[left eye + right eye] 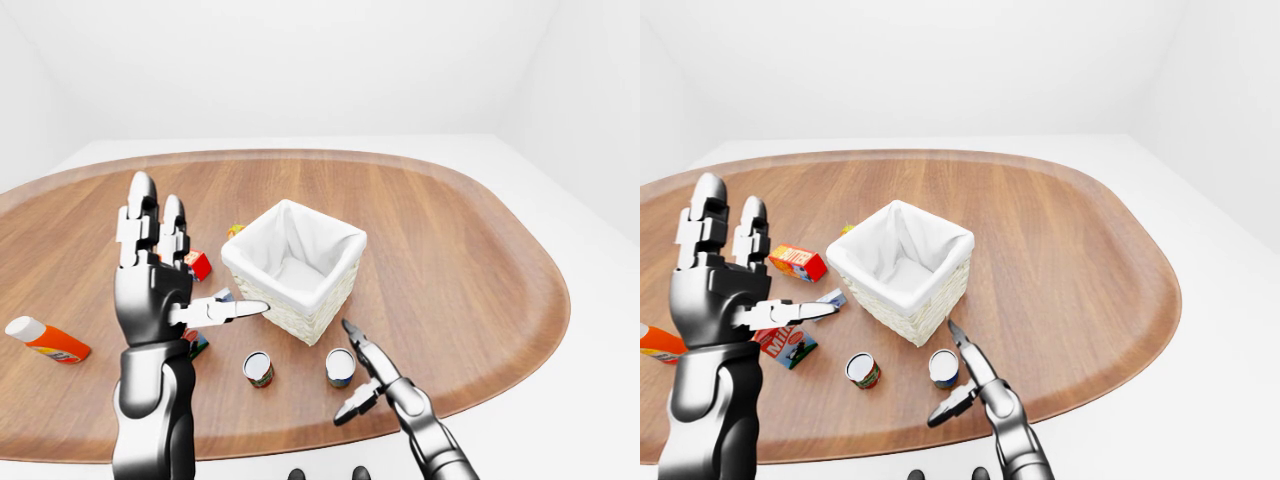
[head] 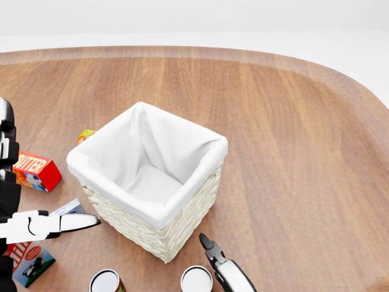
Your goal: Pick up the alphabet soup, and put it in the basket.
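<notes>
A white-lined wicker basket (image 1: 292,268) stands upright in the middle of the wooden table (image 1: 450,250). Two upright cans stand just below it in the left-eye view: one with a blue label (image 1: 340,367) and one with a red and green label (image 1: 258,369). I cannot read which one is the alphabet soup. My right hand (image 1: 346,374) is open, low at the bottom of the view. Its finger and thumb stand apart about the blue-label can without closing on it. My left hand (image 1: 190,260) is raised to the left of the basket, open and empty.
A red butter box (image 2: 36,171), a milk carton (image 2: 30,261) and a small grey box (image 2: 68,208) lie left of the basket. An orange bottle (image 1: 46,340) lies at the far left. A small yellow-green item (image 2: 86,134) sits behind the basket's left corner.
</notes>
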### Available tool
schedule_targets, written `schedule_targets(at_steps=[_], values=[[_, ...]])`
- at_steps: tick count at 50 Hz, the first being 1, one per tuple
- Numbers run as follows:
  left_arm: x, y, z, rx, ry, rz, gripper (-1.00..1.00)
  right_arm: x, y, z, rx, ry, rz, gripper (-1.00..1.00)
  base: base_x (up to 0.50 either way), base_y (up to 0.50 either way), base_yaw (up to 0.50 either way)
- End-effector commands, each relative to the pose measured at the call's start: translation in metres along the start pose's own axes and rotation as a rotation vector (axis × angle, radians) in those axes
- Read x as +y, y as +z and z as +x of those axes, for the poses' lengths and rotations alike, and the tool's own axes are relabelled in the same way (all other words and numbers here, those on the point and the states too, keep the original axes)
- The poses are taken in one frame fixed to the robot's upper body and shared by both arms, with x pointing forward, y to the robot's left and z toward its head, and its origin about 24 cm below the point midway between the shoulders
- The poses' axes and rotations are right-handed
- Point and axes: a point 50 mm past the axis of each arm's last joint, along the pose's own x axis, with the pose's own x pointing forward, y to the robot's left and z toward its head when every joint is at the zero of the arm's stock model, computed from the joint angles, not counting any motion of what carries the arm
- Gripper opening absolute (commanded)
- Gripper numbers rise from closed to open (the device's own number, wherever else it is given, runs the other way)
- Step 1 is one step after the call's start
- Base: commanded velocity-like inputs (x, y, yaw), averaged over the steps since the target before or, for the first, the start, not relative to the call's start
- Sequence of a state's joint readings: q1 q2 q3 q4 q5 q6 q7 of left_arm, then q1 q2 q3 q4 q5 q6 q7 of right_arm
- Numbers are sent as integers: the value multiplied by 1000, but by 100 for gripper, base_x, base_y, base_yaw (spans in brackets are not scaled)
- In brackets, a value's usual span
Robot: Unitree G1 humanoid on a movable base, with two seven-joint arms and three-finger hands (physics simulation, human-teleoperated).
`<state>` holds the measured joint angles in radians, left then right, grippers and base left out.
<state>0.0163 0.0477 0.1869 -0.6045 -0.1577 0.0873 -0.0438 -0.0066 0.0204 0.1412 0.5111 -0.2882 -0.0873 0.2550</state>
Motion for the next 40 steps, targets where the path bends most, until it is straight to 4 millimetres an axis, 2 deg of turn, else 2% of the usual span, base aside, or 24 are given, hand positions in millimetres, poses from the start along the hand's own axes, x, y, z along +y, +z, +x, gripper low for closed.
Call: schedule_targets(at_steps=[1, 5, 14, 33, 40], values=[[0, -1, 0, 6, -1, 0, 100, -1, -5, 3, 24, 11, 42, 100, 0, 0, 0], [-1, 1, -1, -3, -1, 0, 100, -6, -12, 6, 64, -13, 48, 100, 0, 0, 0], [-1, 2, 0, -8, -1, -1, 100, -10, -13, 9, 81, -36, 44, 100, 0, 0, 0], [-1, -1, 0, 4, -1, 0, 100, -9, -12, 9, 77, -33, 42, 100, 0, 0, 0], [-1, -4, 0, 17, -1, 1, 100, -6, -14, 12, 102, -20, -15, 100, 0, 0, 0]])
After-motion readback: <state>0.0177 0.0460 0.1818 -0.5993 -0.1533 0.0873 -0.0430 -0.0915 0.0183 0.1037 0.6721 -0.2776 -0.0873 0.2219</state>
